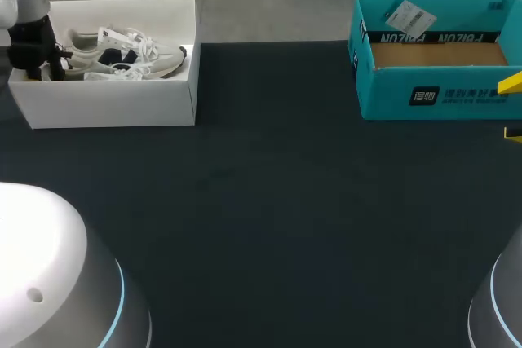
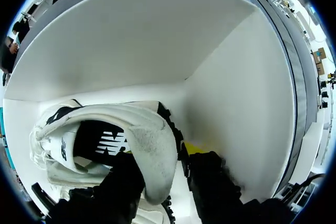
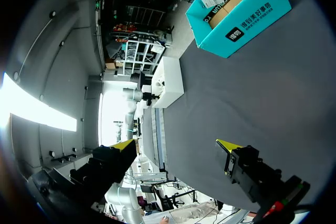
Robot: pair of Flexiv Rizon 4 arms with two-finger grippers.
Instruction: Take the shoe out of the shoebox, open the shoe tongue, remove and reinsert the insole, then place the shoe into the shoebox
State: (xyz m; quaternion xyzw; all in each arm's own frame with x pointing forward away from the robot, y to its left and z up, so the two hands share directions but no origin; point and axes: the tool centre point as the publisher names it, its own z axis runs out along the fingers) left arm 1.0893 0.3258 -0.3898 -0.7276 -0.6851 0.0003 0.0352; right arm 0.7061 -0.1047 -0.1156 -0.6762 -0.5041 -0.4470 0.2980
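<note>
A white and grey sneaker (image 1: 122, 55) lies on its side in the open white shoebox (image 1: 114, 107) at the table's far left. My left gripper (image 1: 50, 67) reaches down into the box at the shoe's heel. In the left wrist view the gripper (image 2: 160, 151) straddles the heel (image 2: 152, 145): one finger is inside the shoe opening, the other outside against the sole, both pressing on it. Laces and tongue (image 2: 58, 148) lie ahead of the fingers. My right gripper (image 1: 512, 107) hangs open and empty at the table's right edge, its yellow tips wide apart (image 3: 176, 145).
A teal cardboard box (image 1: 432, 95) stands open at the far right, seen also in the right wrist view (image 3: 236, 19). The shoebox's white walls (image 2: 236, 93) close in around the left gripper. Dark table cloth (image 1: 269, 201) spreads between the two boxes.
</note>
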